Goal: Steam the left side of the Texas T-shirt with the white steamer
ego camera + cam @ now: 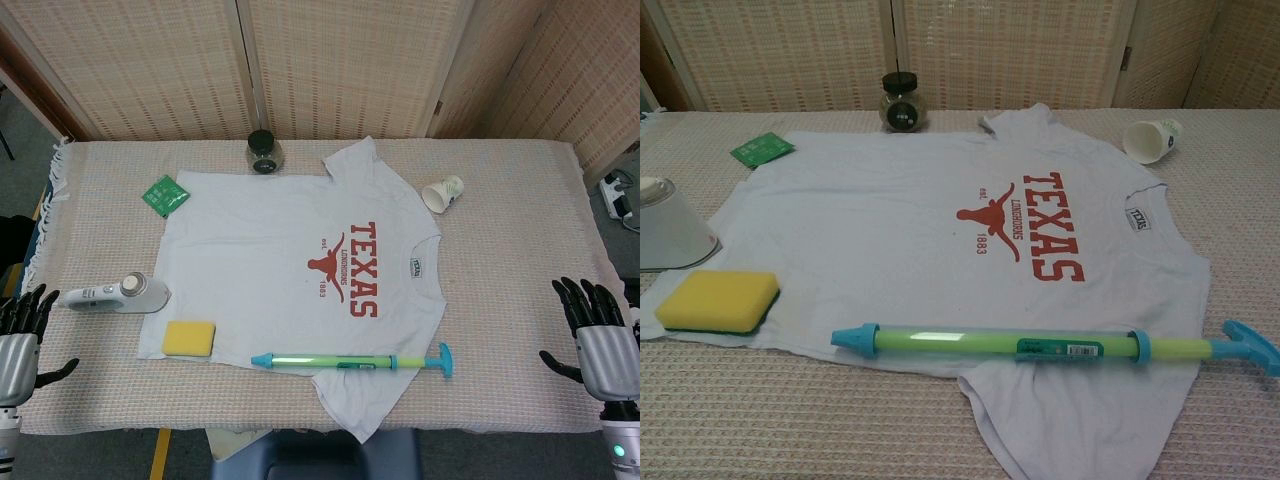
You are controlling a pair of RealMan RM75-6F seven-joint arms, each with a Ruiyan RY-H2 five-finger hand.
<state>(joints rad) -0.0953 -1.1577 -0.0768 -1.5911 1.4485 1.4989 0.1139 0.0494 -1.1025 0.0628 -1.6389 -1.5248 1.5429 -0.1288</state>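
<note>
So nothing's been picked up yet. The left hand hangs off the left edge of the desk with fingers spread and nothing in them, and the right hand is the same over on the right edge, wide and not holding anything.

The steamer lies on its side just left of the T-shirt, near the left hand, so that's the obvious one to grab it with. My take: come in over the slim handle end pointing left, wrap around it, and lift it so the rounded head faces down at the fabric. Watch the yellow sponge sitting on the shirt's near-left corner, just beside the steamer, since it could get bumped on the way across.

The shirt is pale, spread flat with the red TEXAS print sideways, collar toward the right. A green and blue pump tube lies across its near edge. Looks light, so I'd guess it'll drag if the head presses down.
</note>
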